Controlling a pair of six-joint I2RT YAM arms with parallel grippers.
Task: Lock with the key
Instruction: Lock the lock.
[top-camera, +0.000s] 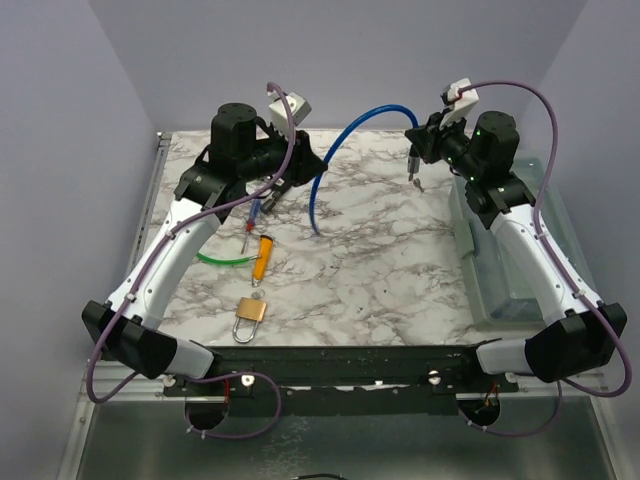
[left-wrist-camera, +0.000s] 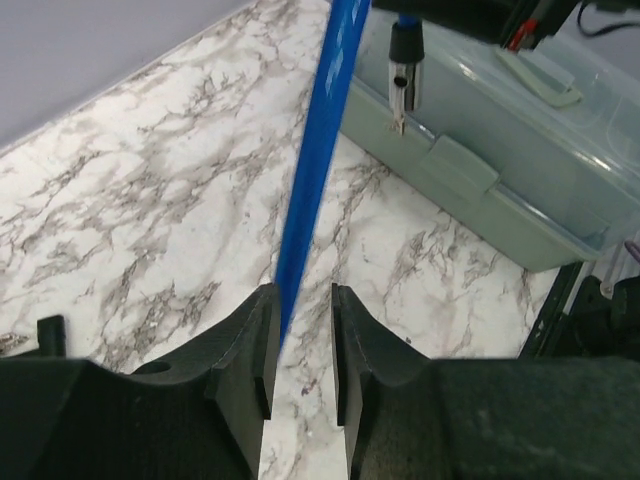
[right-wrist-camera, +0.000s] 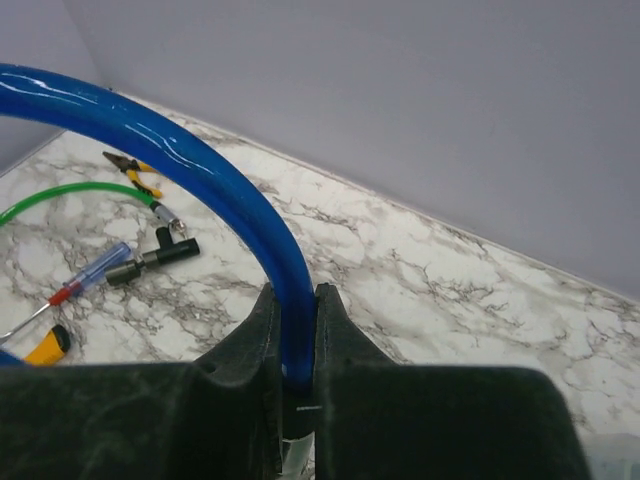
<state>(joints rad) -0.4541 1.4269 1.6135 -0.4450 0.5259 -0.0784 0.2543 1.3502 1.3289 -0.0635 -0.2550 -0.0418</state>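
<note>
Padlock (top-camera: 250, 316) lies flat on the marble table (top-camera: 380, 270), brass body toward the back, shackle toward the arm bases; the table's front edge is just on the near side of the padlock. Too small to tell whether the shackle is latched or whether a key sits in it. Nothing touches the padlock and both grippers are well apart from it. Just behind the padlock is a yellow-handled tool (top-camera: 262, 256). A green tube (top-camera: 225, 260) curves off behind and to the left of the padlock, and a screwdriver (top-camera: 252, 215) lies further back on the same line. A blue tube (top-camera: 330, 160) arcs above the table well behind the padlock. Left gripper (left-wrist-camera: 300, 295) is behind the padlock, fingers spread with a gap wider than the blue tube, which runs between them close to one finger, not clamped. Right gripper (right-wrist-camera: 297, 295) is far behind and right of the padlock, fingers pressed together on the blue tube near its end, a metal fitting (left-wrist-camera: 404, 75) hanging below. A clear plastic bin (top-camera: 510, 260) sits well to the right of the padlock.
</note>
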